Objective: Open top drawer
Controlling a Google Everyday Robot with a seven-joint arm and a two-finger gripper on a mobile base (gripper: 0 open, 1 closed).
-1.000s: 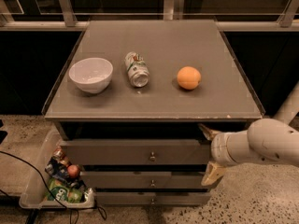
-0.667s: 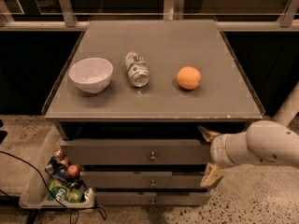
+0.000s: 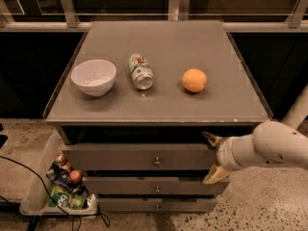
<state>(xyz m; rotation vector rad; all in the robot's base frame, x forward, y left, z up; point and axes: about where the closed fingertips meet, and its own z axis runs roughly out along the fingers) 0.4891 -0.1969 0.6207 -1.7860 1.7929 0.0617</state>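
Observation:
The top drawer (image 3: 120,158) is the widest grey front just under the tabletop, with a small brass knob (image 3: 157,161) at its centre. It looks closed or nearly so. My gripper (image 3: 212,157) is at the drawer front's right end, well to the right of the knob. It is open, with one fingertip above the front's edge and one below it. The white arm comes in from the right.
On the grey tabletop (image 3: 231,100) stand a white bowl (image 3: 94,77), a can lying on its side (image 3: 141,71) and an orange (image 3: 194,80). Two narrower drawers (image 3: 157,188) sit below. A bin of snacks (image 3: 65,182) and a black cable lie on the floor at left.
My gripper has edged slightly left toward the drawer front's right end. The drawer and the tabletop objects have not moved.

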